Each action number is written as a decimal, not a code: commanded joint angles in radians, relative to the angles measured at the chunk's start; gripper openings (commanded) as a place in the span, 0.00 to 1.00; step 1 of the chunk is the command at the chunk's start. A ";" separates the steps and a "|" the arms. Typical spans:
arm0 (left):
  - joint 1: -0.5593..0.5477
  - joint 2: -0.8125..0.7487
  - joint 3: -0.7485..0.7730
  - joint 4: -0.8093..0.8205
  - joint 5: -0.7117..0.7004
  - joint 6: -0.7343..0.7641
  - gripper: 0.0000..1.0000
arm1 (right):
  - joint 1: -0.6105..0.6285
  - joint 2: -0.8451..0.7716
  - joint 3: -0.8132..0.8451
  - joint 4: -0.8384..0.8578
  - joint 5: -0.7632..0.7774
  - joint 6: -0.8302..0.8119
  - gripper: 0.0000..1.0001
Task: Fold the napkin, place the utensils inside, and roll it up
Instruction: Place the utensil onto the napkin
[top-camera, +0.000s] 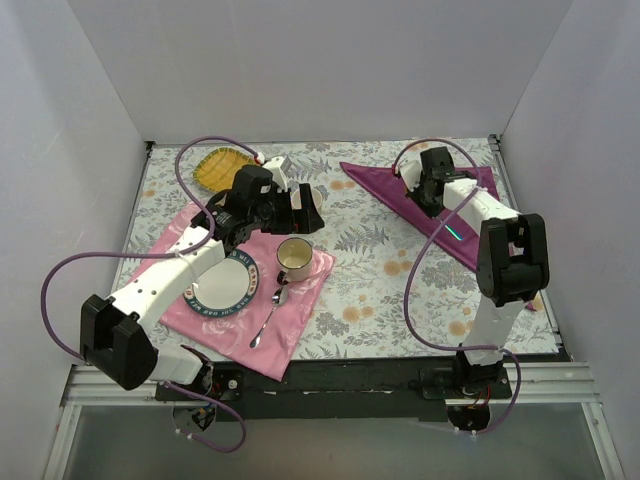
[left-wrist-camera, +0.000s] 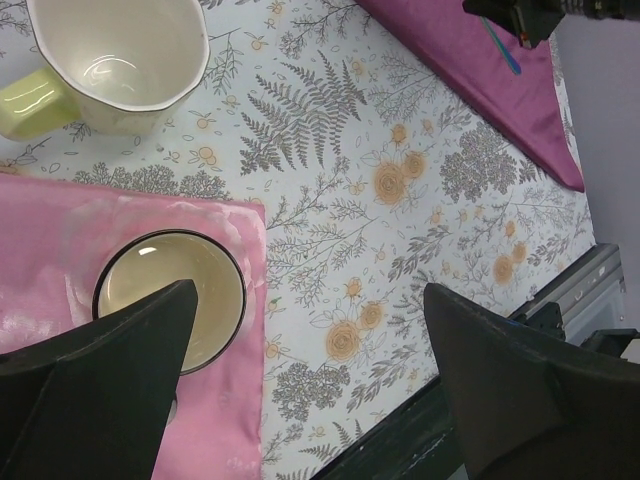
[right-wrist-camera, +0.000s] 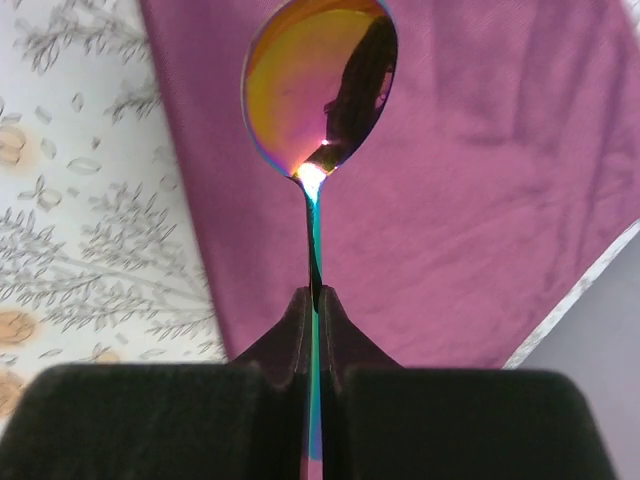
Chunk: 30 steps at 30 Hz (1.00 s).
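Black fingers of the right gripper (right-wrist-camera: 315, 300) are seen closest, pressed together on the thin blue handle of a small spoon (right-wrist-camera: 320, 85), whose shiny purple-gold bowl is held out over the dark purple napkin (right-wrist-camera: 480, 200). Whether the bowl touches the cloth cannot be told. From above, the napkin is seen lying flat as a long triangle at the far right of the flowered table (top-camera: 370, 290), with the right gripper above its middle. On the left side, the left gripper (left-wrist-camera: 310, 295) is held spread wide with nothing between its fingers, above the edge of a pink placemat (top-camera: 300, 310). A cup (top-camera: 294, 258), a plate (top-camera: 222, 285) and a silver spoon (top-camera: 270, 315) are laid on the placemat, well apart from the napkin. A yellow leaf-shaped dish (top-camera: 222, 168) is set at the far left
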<state>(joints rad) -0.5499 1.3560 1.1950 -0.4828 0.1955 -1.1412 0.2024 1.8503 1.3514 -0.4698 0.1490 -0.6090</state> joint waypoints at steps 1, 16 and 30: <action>0.001 0.011 0.006 0.019 0.013 0.014 0.97 | -0.029 0.068 0.159 -0.090 -0.103 -0.101 0.01; 0.001 0.031 -0.005 0.042 0.038 0.003 0.96 | -0.061 0.221 0.334 -0.303 -0.186 -0.083 0.01; 0.001 -0.003 -0.046 0.062 0.050 0.000 0.96 | -0.080 0.228 0.319 -0.326 -0.167 -0.081 0.01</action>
<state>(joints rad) -0.5499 1.3922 1.1587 -0.4347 0.2306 -1.1484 0.1303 2.0789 1.6478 -0.7845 -0.0219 -0.6853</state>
